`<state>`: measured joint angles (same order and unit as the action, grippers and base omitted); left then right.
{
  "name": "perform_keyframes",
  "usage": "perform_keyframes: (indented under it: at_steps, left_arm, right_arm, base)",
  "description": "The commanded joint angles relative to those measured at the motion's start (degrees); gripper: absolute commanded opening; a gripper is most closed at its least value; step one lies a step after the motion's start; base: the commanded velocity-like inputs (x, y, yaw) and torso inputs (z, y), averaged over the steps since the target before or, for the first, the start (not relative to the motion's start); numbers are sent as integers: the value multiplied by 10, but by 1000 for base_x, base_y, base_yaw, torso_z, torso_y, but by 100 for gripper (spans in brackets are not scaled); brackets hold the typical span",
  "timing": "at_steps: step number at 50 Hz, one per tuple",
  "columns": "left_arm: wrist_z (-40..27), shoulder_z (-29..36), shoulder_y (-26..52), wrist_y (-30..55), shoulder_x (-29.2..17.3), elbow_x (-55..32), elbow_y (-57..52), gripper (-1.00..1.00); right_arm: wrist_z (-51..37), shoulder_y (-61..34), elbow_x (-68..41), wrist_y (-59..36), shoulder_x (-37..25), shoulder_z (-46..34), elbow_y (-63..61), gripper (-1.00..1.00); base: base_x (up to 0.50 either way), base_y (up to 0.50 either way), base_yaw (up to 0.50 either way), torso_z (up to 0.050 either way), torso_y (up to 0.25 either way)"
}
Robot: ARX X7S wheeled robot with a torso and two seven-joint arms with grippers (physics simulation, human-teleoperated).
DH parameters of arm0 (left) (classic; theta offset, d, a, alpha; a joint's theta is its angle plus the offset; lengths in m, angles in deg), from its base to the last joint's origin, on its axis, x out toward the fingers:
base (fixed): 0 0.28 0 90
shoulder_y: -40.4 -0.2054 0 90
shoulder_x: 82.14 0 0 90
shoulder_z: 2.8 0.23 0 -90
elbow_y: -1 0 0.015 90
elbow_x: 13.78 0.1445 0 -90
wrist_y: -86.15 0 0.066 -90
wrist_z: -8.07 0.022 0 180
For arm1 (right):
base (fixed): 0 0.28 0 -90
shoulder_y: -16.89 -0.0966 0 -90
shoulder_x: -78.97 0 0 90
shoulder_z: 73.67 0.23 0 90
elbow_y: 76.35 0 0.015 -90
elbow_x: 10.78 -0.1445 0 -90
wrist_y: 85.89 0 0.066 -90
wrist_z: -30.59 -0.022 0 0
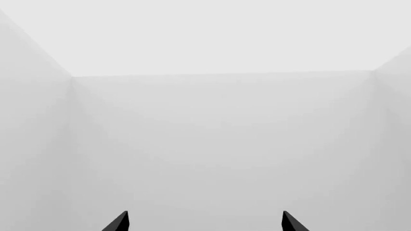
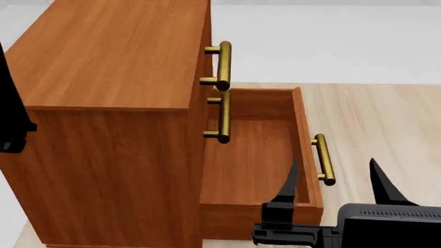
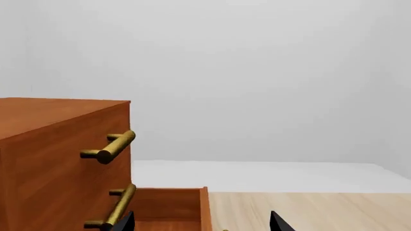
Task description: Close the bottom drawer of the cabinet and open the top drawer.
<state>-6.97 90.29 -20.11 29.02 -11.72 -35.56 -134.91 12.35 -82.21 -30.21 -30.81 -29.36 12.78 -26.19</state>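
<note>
On the pale wooden floor [image 2: 372, 119] we see the cabinet [image 2: 110, 103] with its bottom drawer [image 2: 255, 160] pulled well out, while the top drawer [image 2: 208, 31] sits flush and shut above it. Our right gripper [image 2: 333, 183] hangs spread open and empty well above and short of the bottom drawer's brass handle [image 2: 324, 159]. Our left gripper [image 1: 204, 222] also stands spread, facing only blank white walls [image 1: 218, 139].
</note>
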Motion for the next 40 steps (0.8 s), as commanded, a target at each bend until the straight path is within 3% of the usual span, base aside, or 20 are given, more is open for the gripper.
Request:
perform_keyframes:
  at_steps: [1, 8, 32, 40]
  left_arm:
    - [-2, 7, 2, 1, -4, 1, -3, 100]
    - [-5, 11, 4, 4, -6, 3, -10, 100]
    - [-15, 11, 10, 9, -6, -8, -12, 100]
    - [-18, 13, 13, 14, -8, -10, -13, 100]
  right_arm:
    - [-1, 5, -4, 8, -1, 4, 1, 100]
    - [0, 13, -11, 22, 2, 12, 0, 100]
    - [-5, 14, -16, 25, -1, 13, 2, 100]
    - [-7, 15, -17, 29, -1, 12, 5, 100]
  base:
    - [351, 168, 0, 0, 0]
    - [324, 127, 0, 0, 0]
    - [-1, 0, 0, 0, 0]
    - [1, 0, 0, 0, -151]
